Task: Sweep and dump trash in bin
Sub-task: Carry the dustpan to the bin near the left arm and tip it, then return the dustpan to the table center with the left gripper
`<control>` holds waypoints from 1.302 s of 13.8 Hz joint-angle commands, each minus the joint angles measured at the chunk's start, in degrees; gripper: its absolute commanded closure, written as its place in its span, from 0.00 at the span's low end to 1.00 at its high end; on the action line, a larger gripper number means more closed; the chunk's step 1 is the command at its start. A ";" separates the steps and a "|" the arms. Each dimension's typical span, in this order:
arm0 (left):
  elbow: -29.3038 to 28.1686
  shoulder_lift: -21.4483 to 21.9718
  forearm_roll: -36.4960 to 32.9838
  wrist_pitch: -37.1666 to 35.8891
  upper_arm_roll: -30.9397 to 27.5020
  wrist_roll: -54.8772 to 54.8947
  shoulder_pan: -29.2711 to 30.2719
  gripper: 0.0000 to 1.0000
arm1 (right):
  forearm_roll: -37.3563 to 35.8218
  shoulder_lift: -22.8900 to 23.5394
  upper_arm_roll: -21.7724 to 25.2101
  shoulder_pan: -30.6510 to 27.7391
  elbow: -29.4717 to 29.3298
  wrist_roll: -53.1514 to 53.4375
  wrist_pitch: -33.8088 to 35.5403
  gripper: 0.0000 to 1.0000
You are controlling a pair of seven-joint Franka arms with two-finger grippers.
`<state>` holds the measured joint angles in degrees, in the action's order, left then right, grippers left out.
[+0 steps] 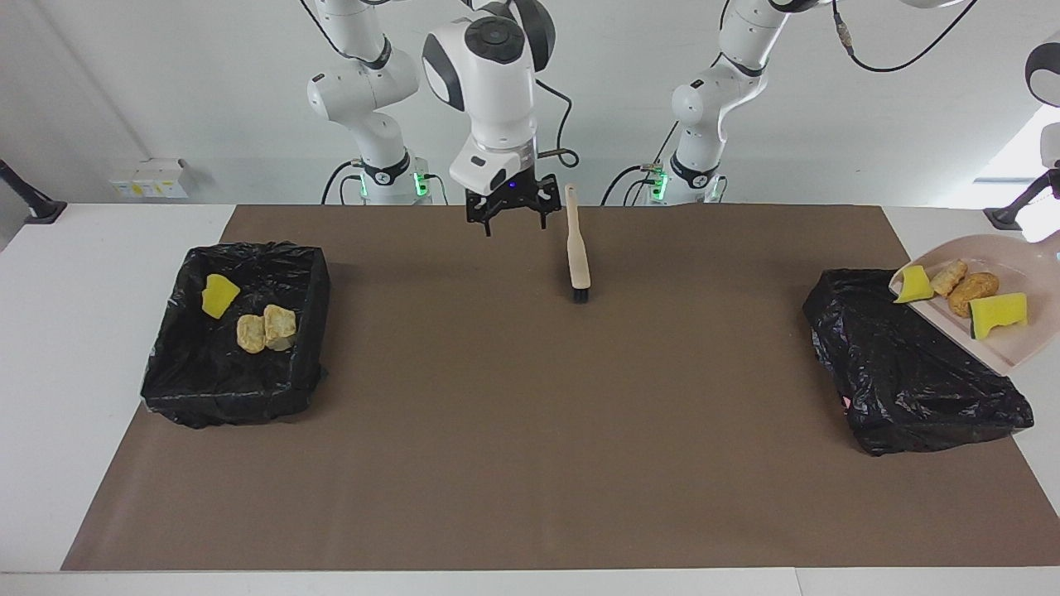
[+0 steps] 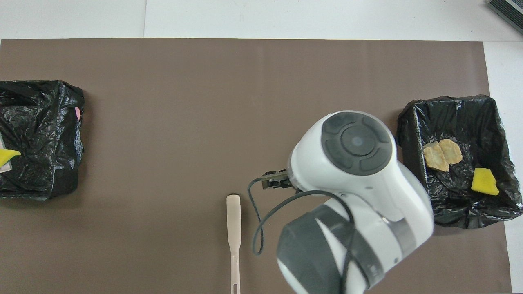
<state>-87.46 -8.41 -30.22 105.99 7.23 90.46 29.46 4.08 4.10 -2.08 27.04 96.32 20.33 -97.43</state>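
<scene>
The right end effector is spread wide over the bench, just beside the brush. The left end effector is cut off from sight, held partly open by the dustpan handle. Four trash pieces lie in the dustpan over one bin; three lie in the other bin.

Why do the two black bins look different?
The bin at the right arm's end stands open like a box; the bin at the left arm's end looks slumped and flatter. The first holds a yellow sponge chunk and two tan lumps; no trash shows in the second, and the loaded dustpan hangs beside it. Both wear crinkly black bags and sit on the brown mat.
</scene>
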 commanded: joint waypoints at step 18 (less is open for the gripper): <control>5.72 3.46 5.39 -7.27 1.11 -3.16 -8.10 1.00 | -5.66 -2.34 4.81 -28.88 -7.21 -22.18 7.78 0.00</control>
<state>-83.55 -7.54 -31.73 102.54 8.55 89.80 21.87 -1.76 3.35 2.63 0.06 87.43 -3.46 -88.76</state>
